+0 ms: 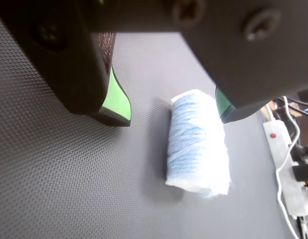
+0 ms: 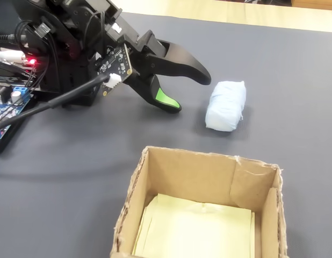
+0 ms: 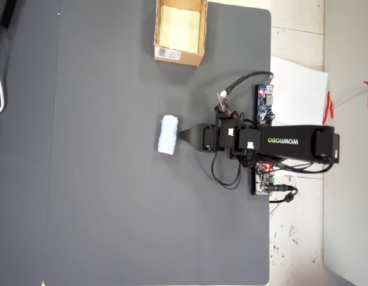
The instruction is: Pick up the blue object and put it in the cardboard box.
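The blue object point(image 1: 196, 144) is a pale blue ribbed roll lying on the dark mat. In the wrist view it sits just ahead of my gripper point(image 1: 171, 115), close to the right green-padded fingertip point(image 1: 224, 105). The jaws stand wide apart and hold nothing. In the fixed view the gripper point(image 2: 190, 92) hangs low, just left of the roll point(image 2: 226, 105). The cardboard box point(image 2: 193, 174) stands open at the near edge, with a pale yellow inside. Seen from overhead, the gripper point(image 3: 183, 136) almost touches the roll point(image 3: 168, 135), and the box point(image 3: 172, 55) stands apart at the top.
Circuit boards point(image 3: 265, 101) and cables point(image 2: 58, 99) crowd the arm's base at the mat's edge. A white power strip point(image 1: 288, 164) with cords lies at the right in the wrist view. White paper point(image 3: 297, 89) lies beyond the mat.
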Action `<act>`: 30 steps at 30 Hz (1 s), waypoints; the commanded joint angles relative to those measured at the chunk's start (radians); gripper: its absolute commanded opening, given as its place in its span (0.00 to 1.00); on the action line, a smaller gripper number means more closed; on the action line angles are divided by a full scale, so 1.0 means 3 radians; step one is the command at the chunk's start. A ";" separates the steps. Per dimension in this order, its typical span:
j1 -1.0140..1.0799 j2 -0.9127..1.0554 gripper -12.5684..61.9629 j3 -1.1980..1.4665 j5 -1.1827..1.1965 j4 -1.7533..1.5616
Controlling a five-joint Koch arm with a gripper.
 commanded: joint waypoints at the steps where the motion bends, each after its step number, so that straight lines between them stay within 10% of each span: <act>1: -0.0026 0.0297 0.62 0.0174 0.0097 0.0107; 30: -0.0026 0.0297 0.62 0.0143 0.0112 0.0143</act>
